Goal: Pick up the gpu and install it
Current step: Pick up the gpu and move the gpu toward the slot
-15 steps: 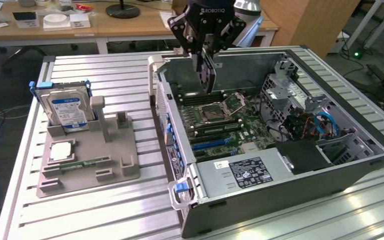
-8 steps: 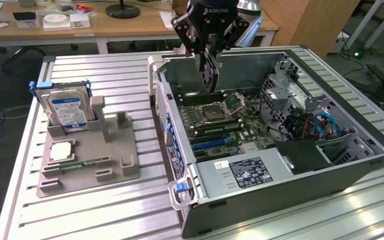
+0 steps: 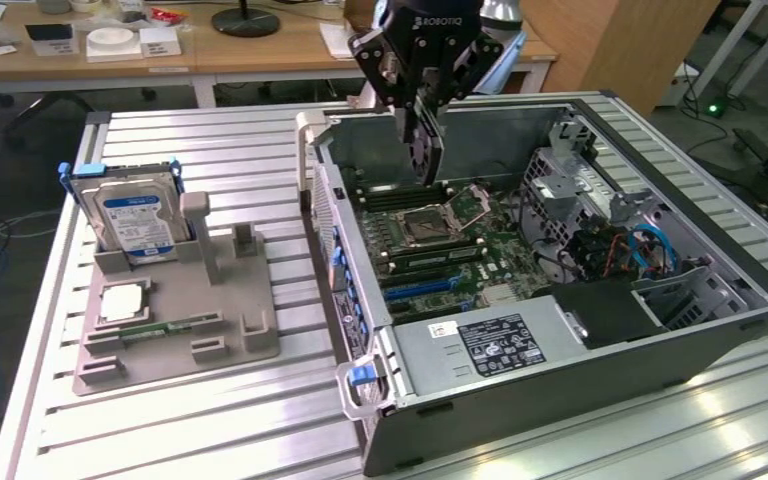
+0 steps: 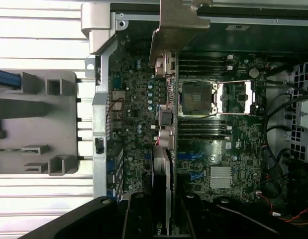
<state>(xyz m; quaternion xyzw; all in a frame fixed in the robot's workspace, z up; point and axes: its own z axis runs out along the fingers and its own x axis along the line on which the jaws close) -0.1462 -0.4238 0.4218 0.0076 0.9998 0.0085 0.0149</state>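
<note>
Holding: black fingers (image 4: 139, 219) of the black gripper (image 3: 423, 165) are closed partway on the thin, flat, dark gpu (image 4: 161, 184), one finger against each flat face.
Gpu place: up in the air over the open case, above the board beside the processor socket.
Gpu axis: it sits edge-on, with its long line running from the fingers out to the grey metal bracket (image 4: 176, 30). That line crosses the blue slots (image 4: 188, 157) at about a right angle. How steeply it tilts I cannot tell.
Case: one dark sheet-metal computer case (image 3: 704, 330) lies on its side, showing a green motherboard (image 3: 458, 250) and a square metal socket (image 3: 431, 225).
Holder: one grey moulded holder (image 3: 211, 300) stands well apart toward the exterior view's left. It carries one upright silver hard drive with blue label (image 3: 137, 225) and one flat narrow green memory stick (image 3: 157, 328).
Surface: ribbed pale metal slats (image 3: 197, 140).
</note>
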